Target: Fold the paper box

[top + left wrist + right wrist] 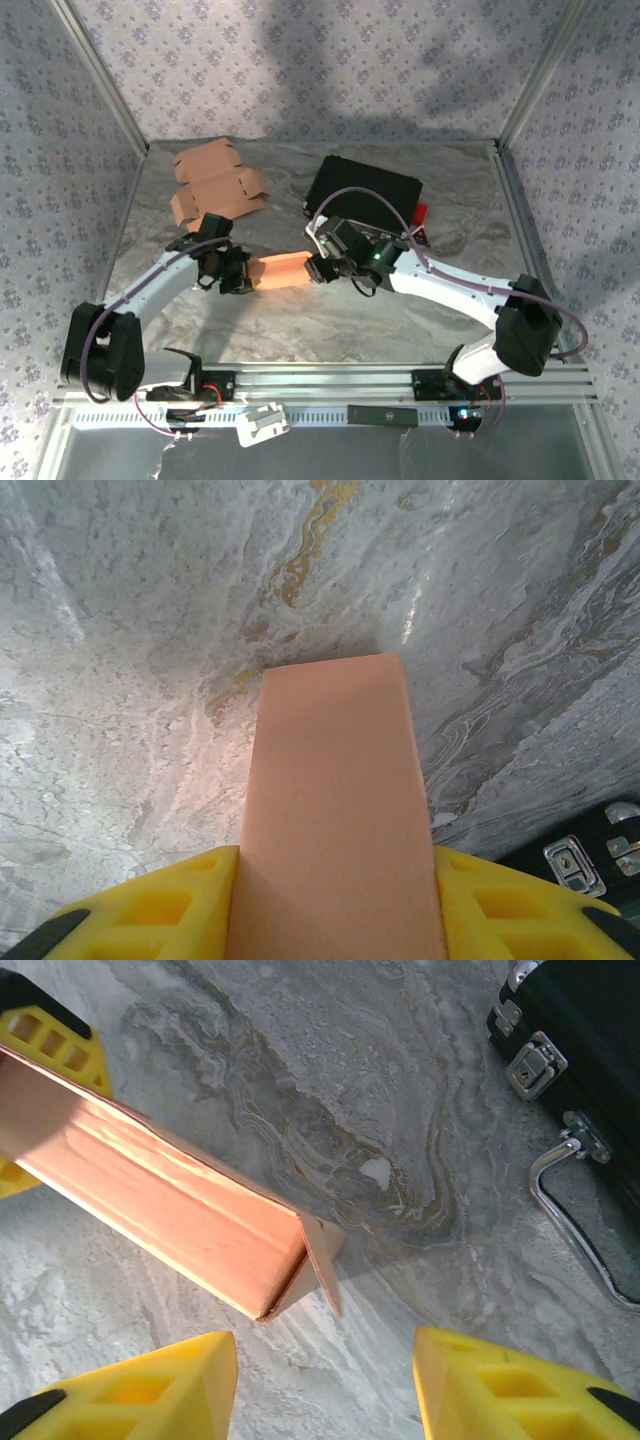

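A tan paper box (281, 271) folded into a long block hangs just above the marbled table between the two arms. My left gripper (238, 276) is shut on its left end; in the left wrist view the box (335, 810) runs away from me between the yellow fingers (160, 905). My right gripper (322, 268) stands open at the box's right end, not touching it. In the right wrist view the box (160, 1200) lies slantwise, an end flap (322, 1260) sticking out ajar, with the yellow fingers (150, 1390) wide apart below it.
Flat unfolded tan box blanks (215, 180) lie at the back left of the table. A black case (365, 195) with metal latches (530, 1065) and a wire handle sits at the back right, close behind the right arm. A red item (420, 212) lies beside the case.
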